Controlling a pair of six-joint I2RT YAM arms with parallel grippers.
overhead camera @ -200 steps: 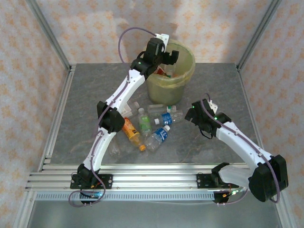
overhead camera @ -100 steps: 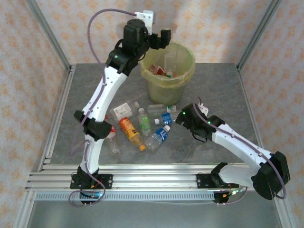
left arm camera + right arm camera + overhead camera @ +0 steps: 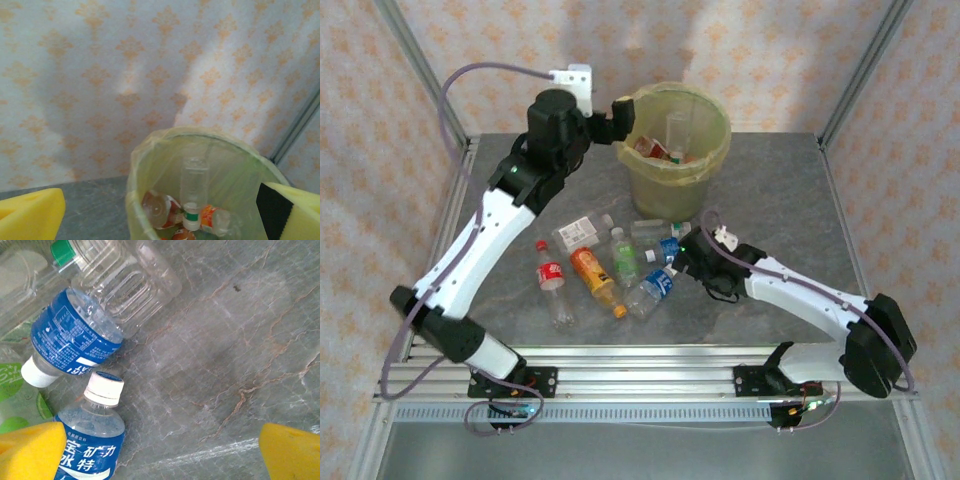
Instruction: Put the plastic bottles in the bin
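The right gripper point(image 3: 160, 455) stands wide open low over the table point(image 3: 225, 340), with nothing between its yellow pads point(image 3: 30, 452). A blue-label bottle point(image 3: 92, 440) with a white cap lies just beside one pad, and a second blue bottle point(image 3: 75, 340) lies a little farther on. The left gripper point(image 3: 620, 115) is also wide open and empty. It is raised just beside the rim of the bin point(image 3: 670, 185), which holds several dropped bottles point(image 3: 195, 185). The other loose bottles point(image 3: 595, 275) lie on the table between the two arms.
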